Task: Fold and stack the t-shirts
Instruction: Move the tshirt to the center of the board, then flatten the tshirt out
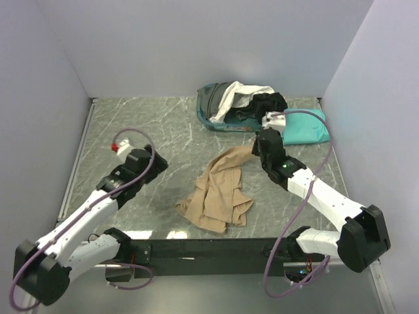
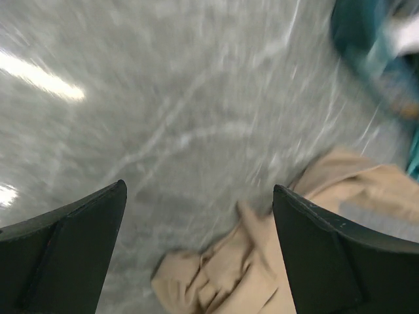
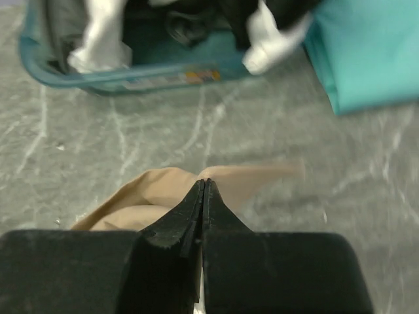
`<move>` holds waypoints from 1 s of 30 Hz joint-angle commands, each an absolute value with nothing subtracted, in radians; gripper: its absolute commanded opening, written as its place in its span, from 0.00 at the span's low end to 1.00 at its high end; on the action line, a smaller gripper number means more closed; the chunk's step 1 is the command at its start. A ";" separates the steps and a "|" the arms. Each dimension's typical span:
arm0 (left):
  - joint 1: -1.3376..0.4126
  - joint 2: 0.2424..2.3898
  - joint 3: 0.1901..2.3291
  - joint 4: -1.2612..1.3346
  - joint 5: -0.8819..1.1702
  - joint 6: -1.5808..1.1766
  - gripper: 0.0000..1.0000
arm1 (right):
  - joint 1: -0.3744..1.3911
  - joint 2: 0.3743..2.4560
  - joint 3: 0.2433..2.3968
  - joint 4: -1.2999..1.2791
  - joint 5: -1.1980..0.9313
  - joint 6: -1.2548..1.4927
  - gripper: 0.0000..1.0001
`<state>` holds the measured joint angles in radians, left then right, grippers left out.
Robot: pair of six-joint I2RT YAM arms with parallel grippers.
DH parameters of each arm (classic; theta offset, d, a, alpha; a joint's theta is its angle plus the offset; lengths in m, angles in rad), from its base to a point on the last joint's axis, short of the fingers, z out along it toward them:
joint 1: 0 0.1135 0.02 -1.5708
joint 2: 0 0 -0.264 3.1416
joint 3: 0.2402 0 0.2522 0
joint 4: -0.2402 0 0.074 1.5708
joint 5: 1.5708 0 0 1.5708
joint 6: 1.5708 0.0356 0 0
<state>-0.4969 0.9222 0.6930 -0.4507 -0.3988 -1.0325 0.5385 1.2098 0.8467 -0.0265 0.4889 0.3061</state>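
Note:
The tan t-shirt (image 1: 219, 190) lies crumpled in the middle of the table. One corner of it is drawn up and back towards my right gripper (image 1: 256, 149). In the right wrist view the gripper (image 3: 204, 183) is shut, with tan cloth (image 3: 150, 196) spreading from both sides of its tip. My left gripper (image 1: 154, 160) is open and empty, hanging over bare table left of the shirt. The left wrist view shows the gripper (image 2: 198, 190) beside the shirt's near bunched end (image 2: 222, 275). A folded teal t-shirt (image 1: 304, 127) lies at the back right.
A teal plastic basket (image 1: 208, 118) stands at the back centre. It holds white (image 1: 232, 98), black (image 1: 270, 103) and dark grey (image 1: 213, 97) cloth that spills over its rim. White walls close the table on three sides. A black bar runs along the near edge.

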 commanded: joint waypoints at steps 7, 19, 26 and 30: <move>-0.638 1.101 0.624 -0.315 -0.100 -1.022 0.99 | 0.448 1.102 0.764 -0.273 0.679 0.599 0.00; -0.879 1.057 0.552 -0.357 -0.026 -1.028 0.95 | 0.382 1.051 0.706 -0.219 0.588 0.606 0.00; -0.951 1.042 0.531 -0.385 -0.020 -1.054 0.77 | 0.377 1.019 0.687 -0.196 0.557 0.594 0.00; -0.956 1.068 0.532 -0.338 -0.008 -1.040 0.64 | 0.376 1.015 0.686 -0.198 0.555 0.592 0.00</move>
